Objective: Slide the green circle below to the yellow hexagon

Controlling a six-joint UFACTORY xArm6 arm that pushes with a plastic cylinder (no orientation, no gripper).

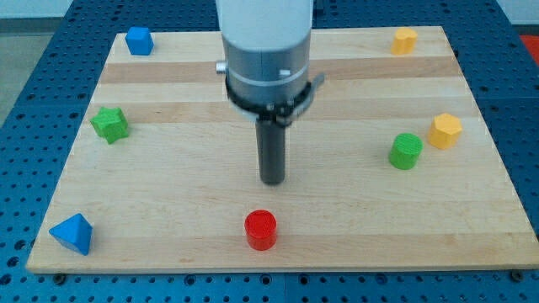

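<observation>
The arm comes straight down from the view's top, a pale cylinder with a grey collar, ending in a dark upright rod. My tip (272,180) sits near the middle of the wooden board (185,210) — it touches no block, and being a plain rod it has nothing to spread or pinch. The red cylinder (260,230) stands just below the tip toward the view's bottom, apart from it.

The green circle (406,151) is well off to the view's right of the tip, and the yellow hexagon (445,130) stands just beside it, up and to its right; whether the two touch I cannot tell.

Elsewhere on the board: a green star-like block (110,124) near the left edge, a blue block (139,40) at the top left corner, a blue triangular block (72,233) at the bottom left corner, and an orange block (404,40) at the top right.

The board is light wood in lengthwise strips, lying on a blue perforated table (34,50). No writing or labels can be read.
</observation>
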